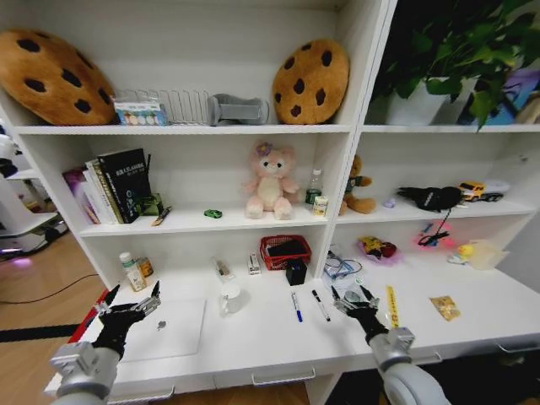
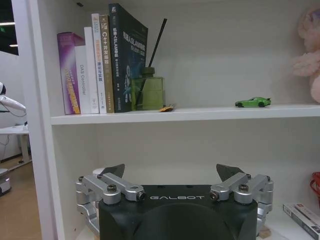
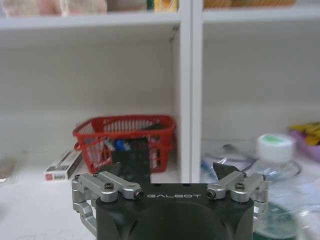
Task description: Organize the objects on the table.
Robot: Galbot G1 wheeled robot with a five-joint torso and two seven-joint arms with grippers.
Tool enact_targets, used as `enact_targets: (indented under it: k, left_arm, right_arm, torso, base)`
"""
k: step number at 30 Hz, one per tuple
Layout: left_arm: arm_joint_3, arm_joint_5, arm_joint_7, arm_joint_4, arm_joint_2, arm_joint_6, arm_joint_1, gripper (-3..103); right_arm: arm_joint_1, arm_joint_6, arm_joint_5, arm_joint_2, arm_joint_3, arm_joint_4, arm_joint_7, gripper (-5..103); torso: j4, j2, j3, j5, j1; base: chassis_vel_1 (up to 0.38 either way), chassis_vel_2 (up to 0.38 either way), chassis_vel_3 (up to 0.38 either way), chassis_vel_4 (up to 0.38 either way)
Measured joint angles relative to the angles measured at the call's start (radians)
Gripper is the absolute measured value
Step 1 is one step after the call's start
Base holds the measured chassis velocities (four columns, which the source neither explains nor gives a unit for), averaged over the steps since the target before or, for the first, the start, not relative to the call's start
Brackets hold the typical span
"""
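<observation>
My left gripper (image 1: 131,305) hovers spread wide over the silver laptop (image 1: 166,330); my right gripper (image 1: 355,299), also spread and empty, waits right of the laptop beside the black pen (image 1: 321,305). I should descend squarely.

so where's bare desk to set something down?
Free: front strip between laptop and blue pen; also front right past the yellow strip. Crowded: back around the red basket and cables.

White table (image 1: 278,342), silver laptop (image 1: 169,331), red basket (image 1: 284,251)
</observation>
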Motion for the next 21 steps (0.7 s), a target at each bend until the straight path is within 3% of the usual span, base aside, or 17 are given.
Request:
enact_targets:
  k: [3,21]
  left_arm:
    - [0.0,0.0,0.0,0.0,0.0,0.0,0.0,100]
    - [0.0,0.0,-0.001,0.0,0.0,0.0,0.0,100]
  right_arm:
    - [0.048,-0.006,0.014,0.0,-0.046,-0.051,0.0,100]
    - [0.373,-0.019,0.002,0.061,-0.327,-0.356,-0.028,100]
  torso:
    - [0.0002,0.0,0.0,0.0017,0.0]
    - [-0.0002,0.0,0.0,0.001,0.0]
  base:
    - [0.068,0.061,-0.027,-0.039]
    - [0.0,0.0,0.0,0.0]
